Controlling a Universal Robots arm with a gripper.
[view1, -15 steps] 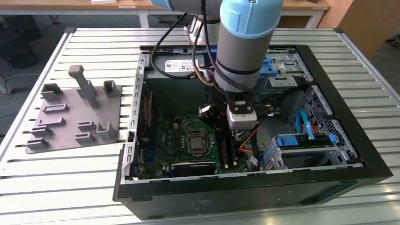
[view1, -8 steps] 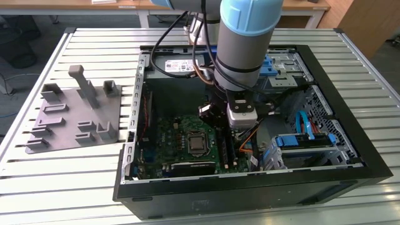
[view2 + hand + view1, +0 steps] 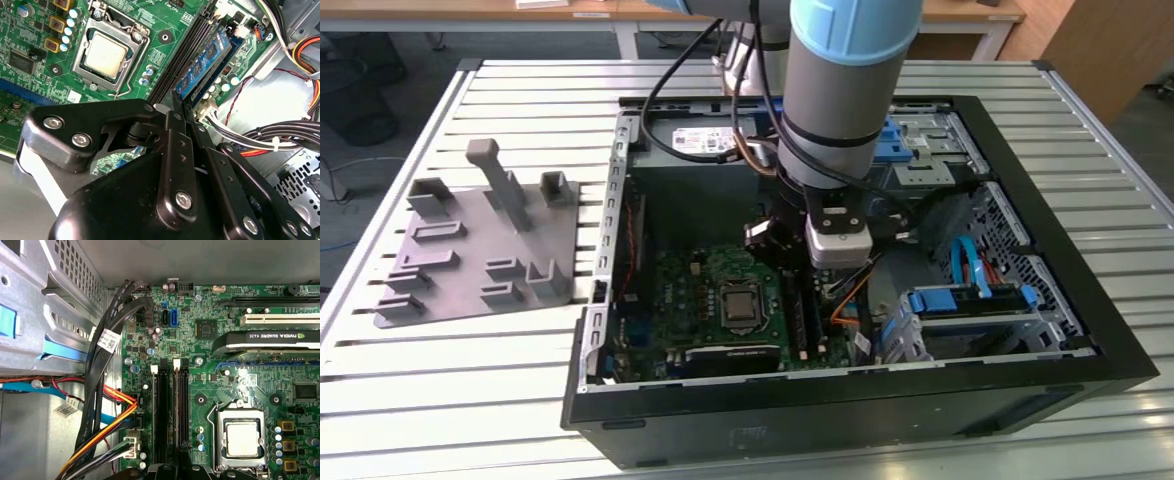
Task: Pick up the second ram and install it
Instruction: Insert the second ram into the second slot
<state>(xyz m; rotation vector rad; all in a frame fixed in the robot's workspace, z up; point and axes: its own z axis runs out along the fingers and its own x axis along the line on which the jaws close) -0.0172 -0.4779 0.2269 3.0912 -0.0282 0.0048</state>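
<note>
One black robot gripper (image 3: 182,107) hangs inside the open black computer case (image 3: 1067,375), low over the green motherboard (image 3: 30,35); its fingers look closed together just beside a thin blue-green memory stick (image 3: 205,62) seated in the black memory slots (image 3: 170,410).

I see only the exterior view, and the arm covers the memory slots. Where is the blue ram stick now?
Observer: In the second wrist view the ram stands on edge on the cable side of the slot row, just ahead of the end effector.
Operator: Are the other slots occupied?
Observer: No. The black slots between the ram and the processor are empty.
Operator: Is it latched?
Observer: I cannot tell. A white latch sits at its far end.
</note>
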